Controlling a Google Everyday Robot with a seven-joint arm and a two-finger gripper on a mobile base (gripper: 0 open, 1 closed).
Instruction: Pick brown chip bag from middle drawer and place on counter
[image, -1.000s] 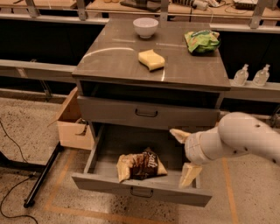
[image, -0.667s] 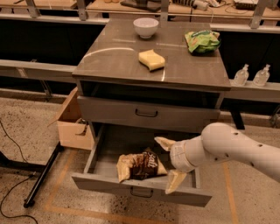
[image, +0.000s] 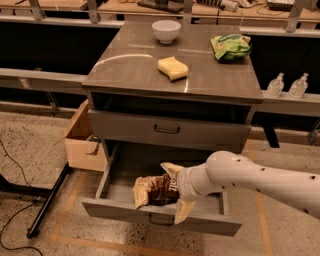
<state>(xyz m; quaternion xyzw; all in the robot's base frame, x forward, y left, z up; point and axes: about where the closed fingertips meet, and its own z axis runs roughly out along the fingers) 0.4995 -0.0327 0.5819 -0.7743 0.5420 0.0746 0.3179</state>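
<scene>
The brown chip bag (image: 151, 190) lies in the open middle drawer (image: 114, 208), near its front. My gripper (image: 170, 193) reaches in from the right on a white arm. Its two tan fingers are spread apart, one (image: 170, 169) behind the bag's right end and one (image: 182, 211) in front of it, over the drawer's front panel. The gripper is open, and the bag's right end sits between the fingers. The grey counter (image: 135, 70) is the cabinet's top, above the closed upper drawer (image: 167, 130).
On the counter are a white bowl (image: 166, 30), a yellow sponge (image: 173, 67) and a green snack bag (image: 230, 46). A cardboard box (image: 82, 145) stands left of the cabinet. A black stand leg (image: 47, 205) lies on the floor. Two bottles (image: 287, 85) stand at the right.
My gripper has moved left along the drawer, from its right side up to the brown chip bag, and its spread fingers now straddle the bag's right end. The bag has not moved.
</scene>
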